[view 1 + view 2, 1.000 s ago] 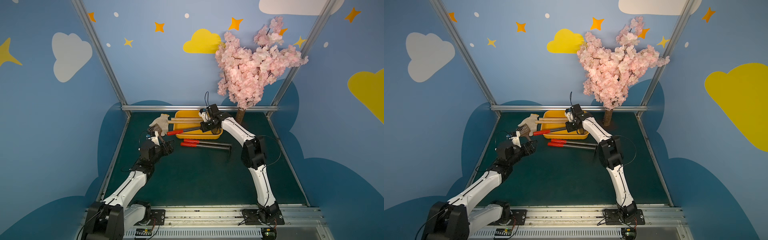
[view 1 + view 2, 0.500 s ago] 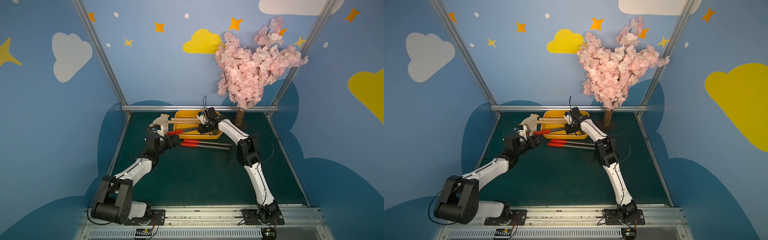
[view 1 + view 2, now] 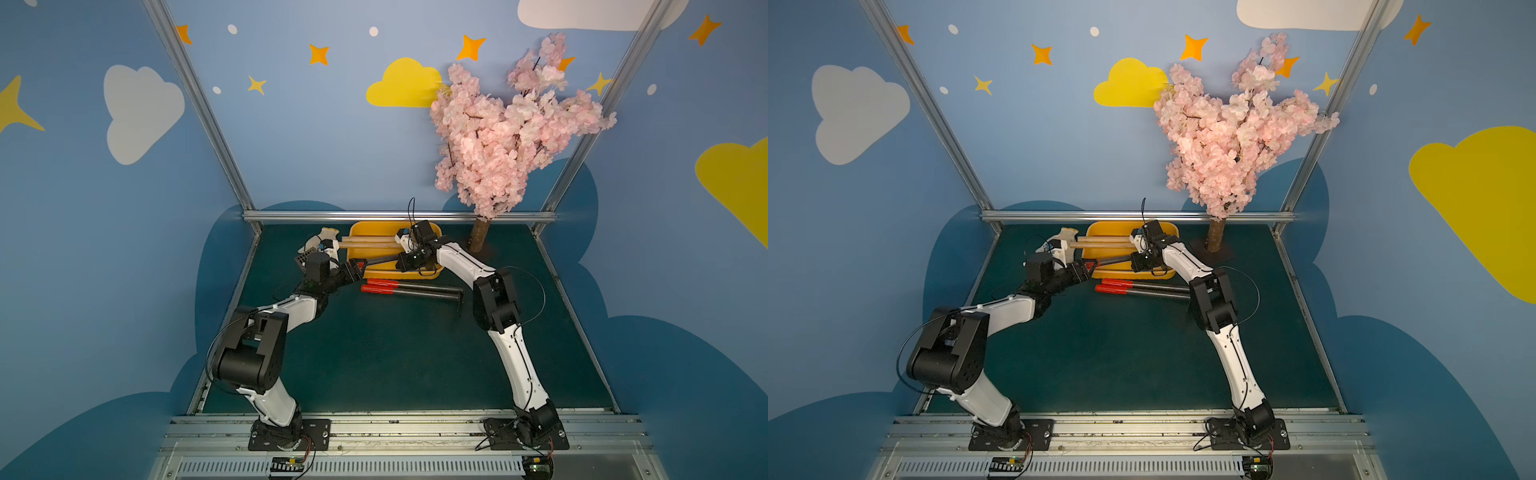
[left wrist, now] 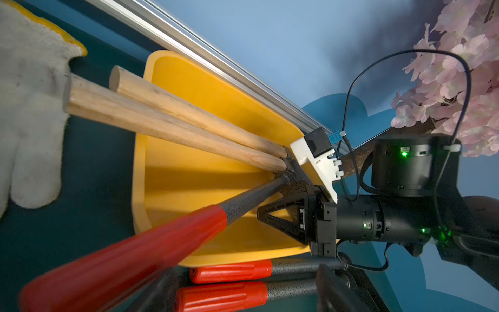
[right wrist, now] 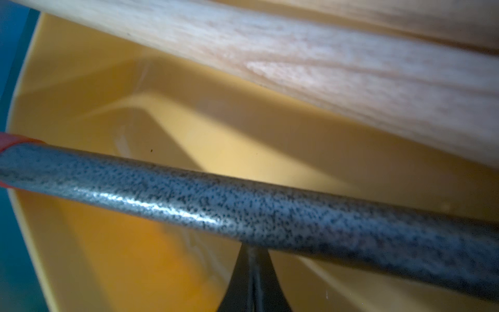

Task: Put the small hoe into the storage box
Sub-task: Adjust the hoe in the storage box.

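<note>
Left pincer [image 3: 359,266] nearer small hoe [image 3: 382,259], held over storage box [image 3: 415,274] rim

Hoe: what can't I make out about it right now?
- Hoe head: hidden behind the right gripper in the left wrist view, under it in both top views.
- Right wrist view: too close; hoe cut off by both edges.
- Whether left fingers touch the red grip: blurred in left wrist view, too small in both top views.

You have the shallow yellow-orange plastic tub [image 3: 374,228] at the rear of the dark green table [image 3: 374,357]. Two round wooden handles [image 3: 365,244] lie in it, overhanging its left rim toward the white cotton glove [image 3: 321,236]. Two red-gripped metal tools [image 3: 411,289] lie just before it.
</note>
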Available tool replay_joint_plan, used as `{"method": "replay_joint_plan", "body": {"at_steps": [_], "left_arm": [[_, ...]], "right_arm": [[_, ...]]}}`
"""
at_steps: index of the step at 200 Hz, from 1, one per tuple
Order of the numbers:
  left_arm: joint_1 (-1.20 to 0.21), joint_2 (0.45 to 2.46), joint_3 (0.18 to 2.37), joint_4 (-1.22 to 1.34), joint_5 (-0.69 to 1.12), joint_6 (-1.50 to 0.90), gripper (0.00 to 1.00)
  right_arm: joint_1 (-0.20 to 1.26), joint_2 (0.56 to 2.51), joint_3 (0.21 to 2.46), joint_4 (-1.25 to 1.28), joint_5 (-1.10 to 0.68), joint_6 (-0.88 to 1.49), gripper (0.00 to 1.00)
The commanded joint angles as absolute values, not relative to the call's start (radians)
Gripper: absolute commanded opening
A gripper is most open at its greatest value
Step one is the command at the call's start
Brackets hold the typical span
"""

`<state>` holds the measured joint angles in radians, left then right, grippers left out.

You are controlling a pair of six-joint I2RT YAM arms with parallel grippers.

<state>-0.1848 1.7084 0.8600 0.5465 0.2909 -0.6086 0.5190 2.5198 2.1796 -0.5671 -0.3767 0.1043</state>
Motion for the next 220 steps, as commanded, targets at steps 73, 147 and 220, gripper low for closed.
{"method": "replay_joint_plan", "body": {"at_steps": [73, 147, 220], "left_arm": [[-0.215, 1.901, 0.986, 0.645, 0.326, -0.627, 0.79], [-0.210, 1.998, 1.071, 0.637, 0.335, -0.611, 0.79], [-0.210, 2.047, 1.114, 0.625, 0.336, -0.593, 0.79]], "right_arm": [[0.547, 2.424, 2.048, -0.626, -0.447, 0.095, 0.06], [0.564, 2.356, 1.925, -0.607, -0.456, 0.062, 0.05], [0.587, 2.337, 1.878, -0.616, -0.472, 0.043, 0.05]]}}
